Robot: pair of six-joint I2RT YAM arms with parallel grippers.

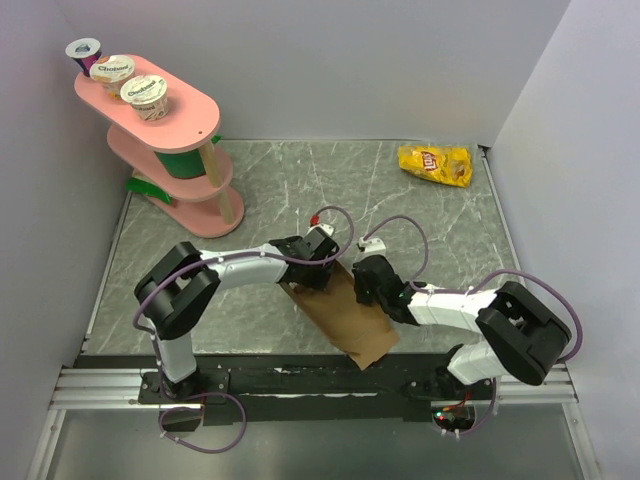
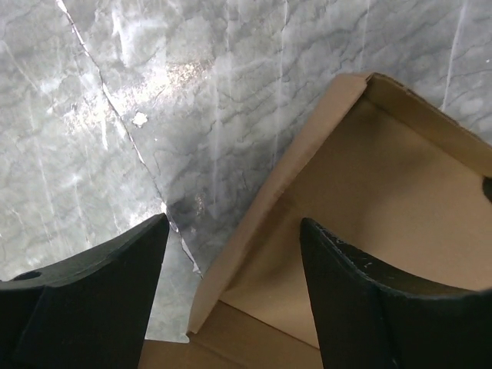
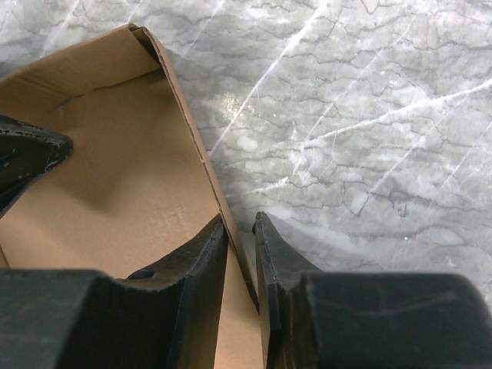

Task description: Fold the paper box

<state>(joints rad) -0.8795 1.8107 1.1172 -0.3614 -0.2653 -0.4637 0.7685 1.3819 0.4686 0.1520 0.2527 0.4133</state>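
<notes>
The right end effector (image 3: 238,223) stands slightly open around the right wall of the paper box (image 1: 350,318) — the left end effector (image 2: 234,223) stands wide around its left wall.

grey marble table, three things on it

on my feed the table (image 1: 260,180) is grey veined stone. the brown paper box (image 1: 347,320) lies near its front edge, side walls raised. a yellow chip bag (image 1: 435,165) sits at the far right corner, and a pink tiered stand (image 1: 195,212) at the far left.
</notes>
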